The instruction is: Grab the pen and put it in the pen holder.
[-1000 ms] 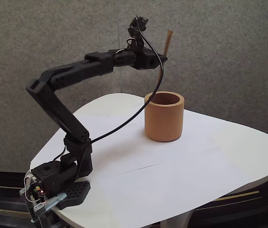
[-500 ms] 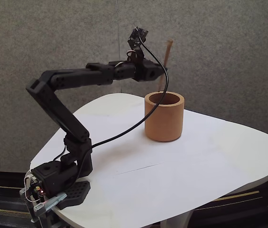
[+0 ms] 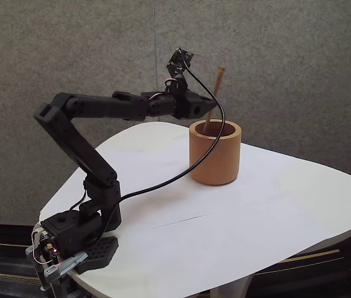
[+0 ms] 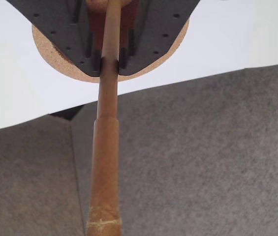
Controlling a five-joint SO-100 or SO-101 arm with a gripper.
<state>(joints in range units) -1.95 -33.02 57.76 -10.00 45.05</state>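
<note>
Only wrist cam: claw point(image 4: 110, 63) tips pinching pen point(image 4: 107, 147).

Matte black jointed arm point(image 3: 94, 108) on a black base point(image 3: 76, 239); a black cable point(image 3: 181, 167) loops alongside it.

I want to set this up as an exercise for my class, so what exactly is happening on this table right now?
A small black robot arm mounted at the edge of a white table is holding a thin wood-coloured pen in its tool, shut on it. The pen stands nearly upright over the orange-tan pen holder, and its lower end dips behind the rim, apparently just inside the opening. It has not been let go.
</note>
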